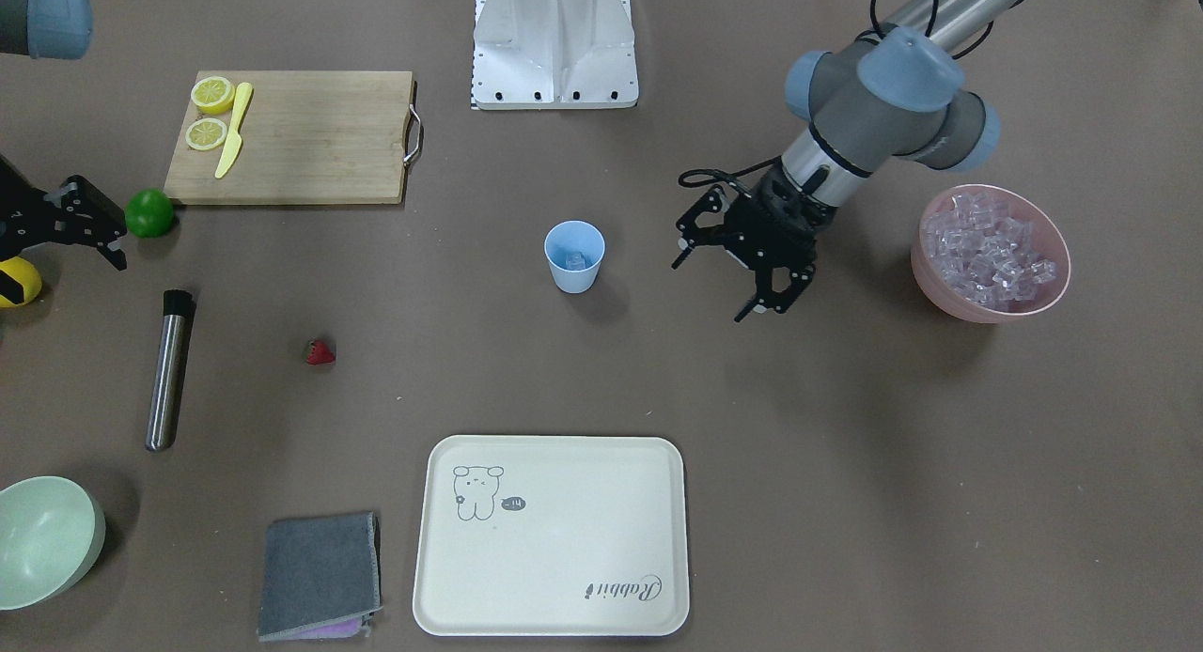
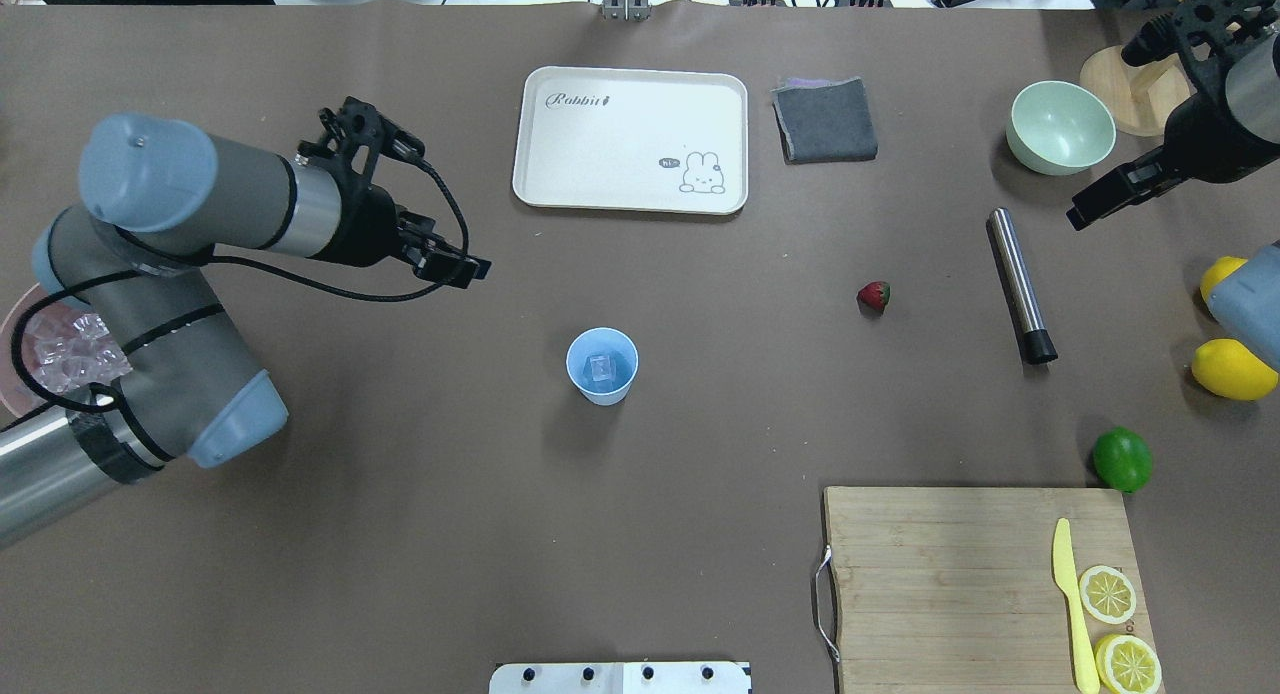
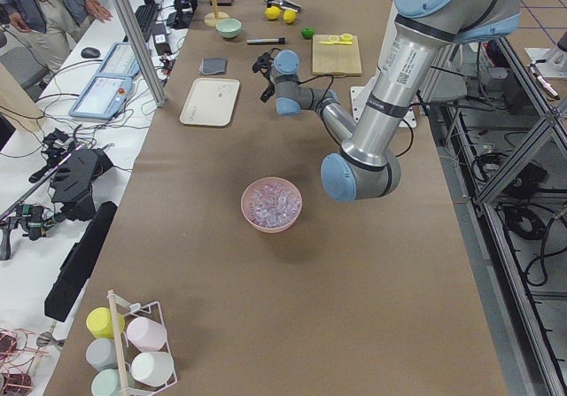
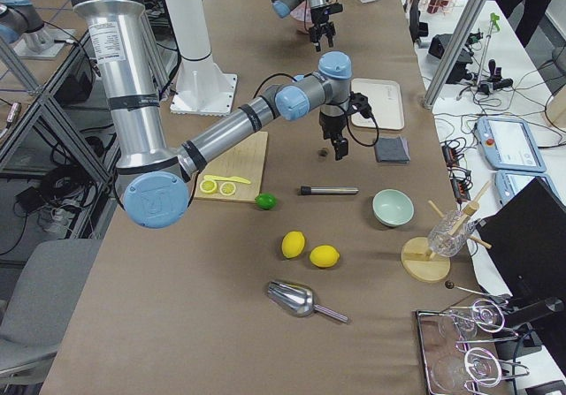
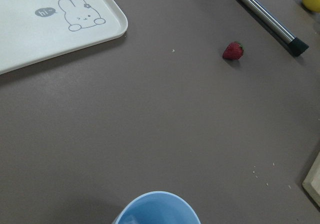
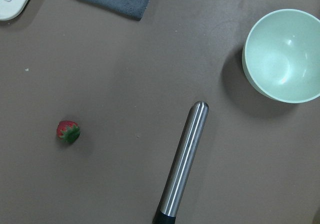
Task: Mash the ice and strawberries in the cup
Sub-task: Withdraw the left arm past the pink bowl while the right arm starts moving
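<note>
The pale-blue cup (image 1: 574, 269) stands mid-table with one clear ice cube (image 2: 600, 369) inside. More ice (image 1: 987, 253) fills a pink bowl (image 1: 926, 274) at the robot's far left. My left gripper (image 1: 711, 290) hovers open and empty between that bowl and the cup, above the table. A small red strawberry (image 1: 320, 352) lies alone on the table and shows in both wrist views (image 5: 233, 50) (image 6: 68, 131). My right gripper (image 1: 101, 225) hangs open and empty near the lime, well away from the strawberry.
A steel muddler (image 1: 169, 370) lies beside the strawberry. Around the table are a white tray (image 1: 554, 596), a grey cloth (image 1: 320, 577), a pale-green bowl (image 1: 42, 539), a lime (image 1: 149, 212), and a cutting board (image 1: 320, 135) with lemon halves and a yellow knife.
</note>
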